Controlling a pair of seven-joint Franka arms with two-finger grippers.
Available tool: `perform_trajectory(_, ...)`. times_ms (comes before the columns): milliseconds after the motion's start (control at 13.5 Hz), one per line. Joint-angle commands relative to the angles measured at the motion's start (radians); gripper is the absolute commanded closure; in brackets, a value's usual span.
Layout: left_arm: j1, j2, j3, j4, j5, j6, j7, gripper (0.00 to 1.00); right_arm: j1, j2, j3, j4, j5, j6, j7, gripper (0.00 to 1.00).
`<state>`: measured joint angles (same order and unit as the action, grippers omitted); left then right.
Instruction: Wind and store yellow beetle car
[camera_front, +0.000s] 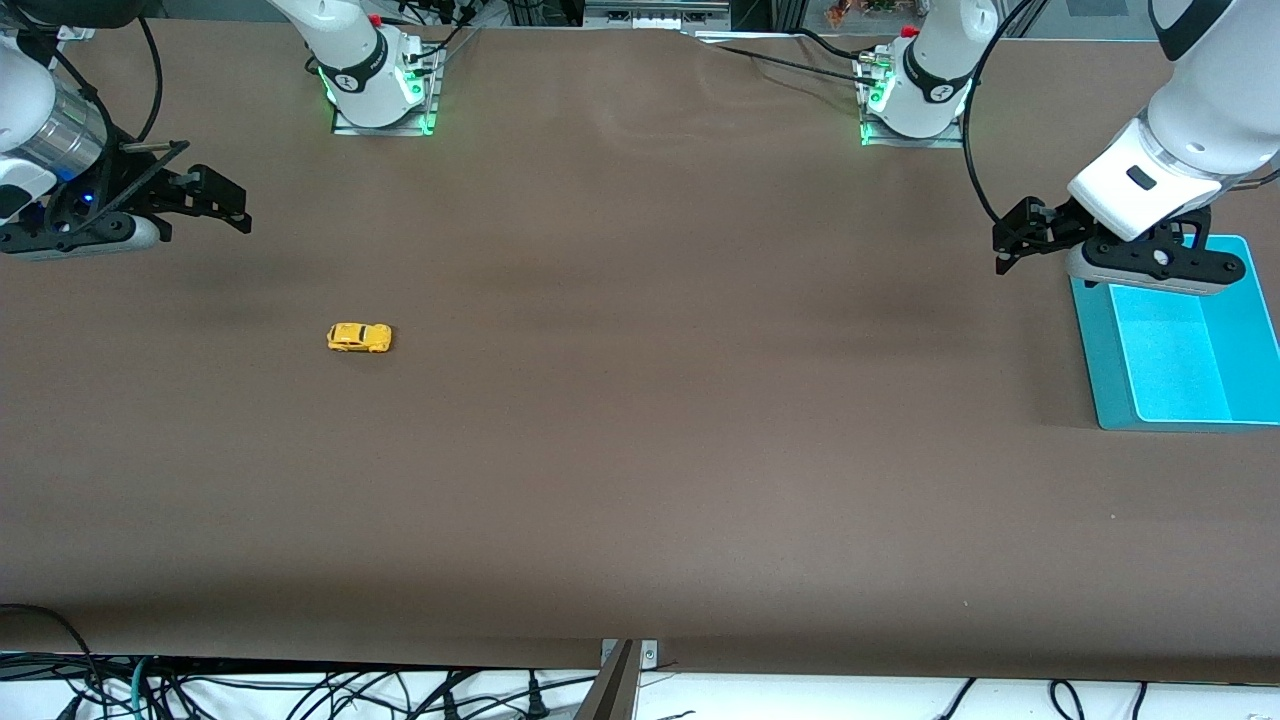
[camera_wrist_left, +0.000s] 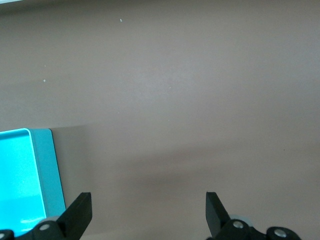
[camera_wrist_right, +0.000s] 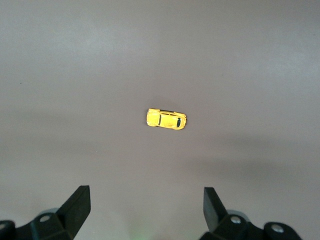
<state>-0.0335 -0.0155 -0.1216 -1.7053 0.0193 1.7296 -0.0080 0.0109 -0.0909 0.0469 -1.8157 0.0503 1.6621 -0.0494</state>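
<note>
The yellow beetle car (camera_front: 359, 338) sits alone on the brown table toward the right arm's end. It also shows in the right wrist view (camera_wrist_right: 166, 119), lying clear of the jaws. My right gripper (camera_front: 222, 203) is open and empty, held up in the air at the right arm's end of the table, apart from the car. My left gripper (camera_front: 1012, 240) is open and empty, held up over the table beside the teal bin (camera_front: 1175, 345). The bin's rim shows in the left wrist view (camera_wrist_left: 46, 170).
The teal bin stands open and holds nothing that I can see, at the left arm's end of the table. The arms' bases (camera_front: 378, 75) stand along the table's edge farthest from the front camera. Cables hang below the near edge.
</note>
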Motion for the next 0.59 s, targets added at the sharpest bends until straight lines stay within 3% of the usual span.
perform_trajectory(0, -0.002, 0.014, 0.0, 0.032, -0.024, -0.021, -0.004, 0.0, -0.005, 0.0, -0.001, 0.018, 0.002, -0.022, 0.006, 0.0)
perform_trajectory(519, -0.002, 0.014, 0.0, 0.032, -0.022, -0.021, -0.004, 0.0, -0.006, 0.005, 0.002, 0.016, -0.012, -0.027, 0.003, 0.0)
